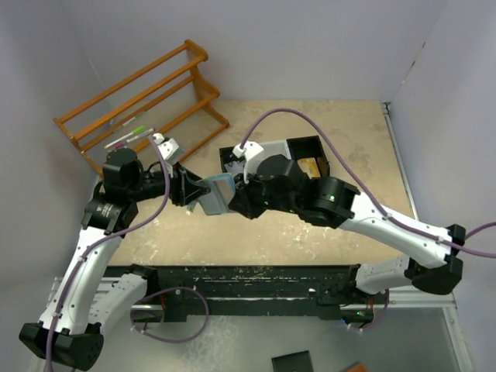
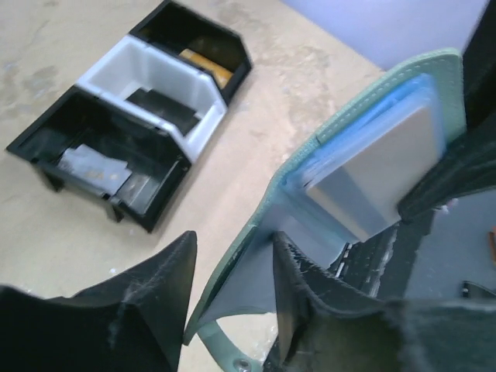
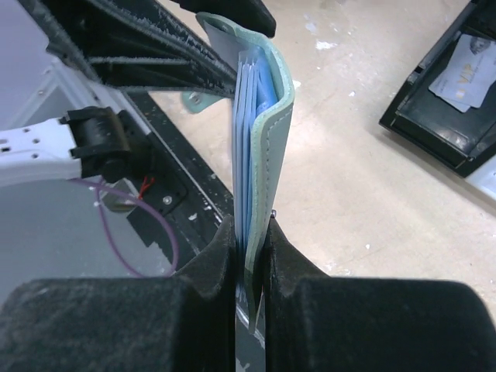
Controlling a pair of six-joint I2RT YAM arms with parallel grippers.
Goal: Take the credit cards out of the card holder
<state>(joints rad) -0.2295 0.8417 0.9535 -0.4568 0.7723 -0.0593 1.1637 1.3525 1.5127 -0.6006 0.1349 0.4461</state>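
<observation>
The teal-green card holder (image 1: 217, 192) hangs open in the air between my two grippers. Its light blue inside shows in the left wrist view (image 2: 364, 116), with a grey credit card (image 2: 380, 170) sitting in a slot. My right gripper (image 3: 249, 229) is shut on one edge of the card holder (image 3: 267, 139). My left gripper (image 2: 232, 248) has its jaws apart around the other flap, whose inside rests against one finger (image 2: 302, 294). Other credit cards lie in the bin: a grey one (image 2: 93, 167), a dark one (image 2: 163, 108) and a tan one (image 2: 205, 66).
The black-and-white three-compartment bin (image 1: 294, 151) stands just behind the grippers. A wooden rack (image 1: 147, 97) stands at the back left, with pens (image 1: 132, 136) beside it. A black rail runs along the table's near edge (image 1: 256, 283).
</observation>
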